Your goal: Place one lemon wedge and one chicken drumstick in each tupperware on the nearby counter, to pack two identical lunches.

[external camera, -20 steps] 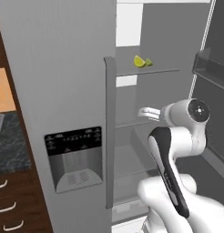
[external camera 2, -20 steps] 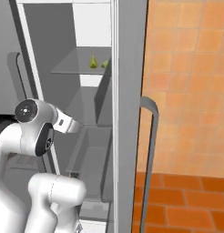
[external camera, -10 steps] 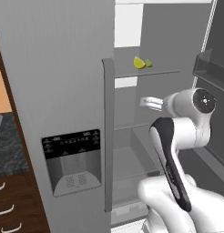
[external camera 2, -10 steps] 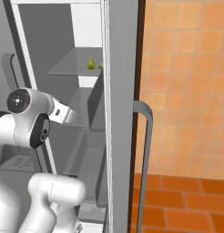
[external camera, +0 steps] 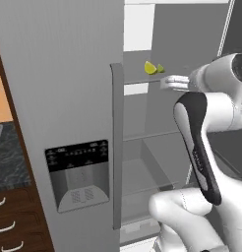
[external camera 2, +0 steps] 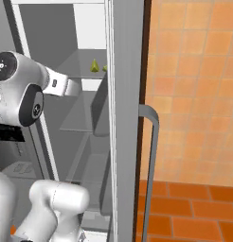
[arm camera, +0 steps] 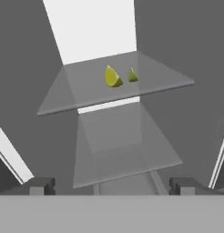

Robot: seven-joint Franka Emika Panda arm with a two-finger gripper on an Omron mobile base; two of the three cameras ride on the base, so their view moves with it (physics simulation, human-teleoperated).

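Yellow lemon wedges [arm camera: 113, 76] are sat on the fridge shelf [arm camera: 86, 93] at 12 o'clock; the gripper [arm camera: 111, 185], jaws wide apart, has been raised closer, so picking looks next.

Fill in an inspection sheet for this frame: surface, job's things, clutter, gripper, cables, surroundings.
Surface: glass fridge shelf, flat, inside the open fridge.
Job's things: two lemon wedges on that shelf, larger lemon wedge beside smaller lemon wedge; drumsticks and tupperware nothing seen.
Clutter: nothing seen.
Gripper: gripper open, empty, pointed at the shelves, short of the wedges.
Cables: nothing seen.
Surroundings: closed fridge door with dispenser panel; black counter over drawers at left; orange tiled wall.
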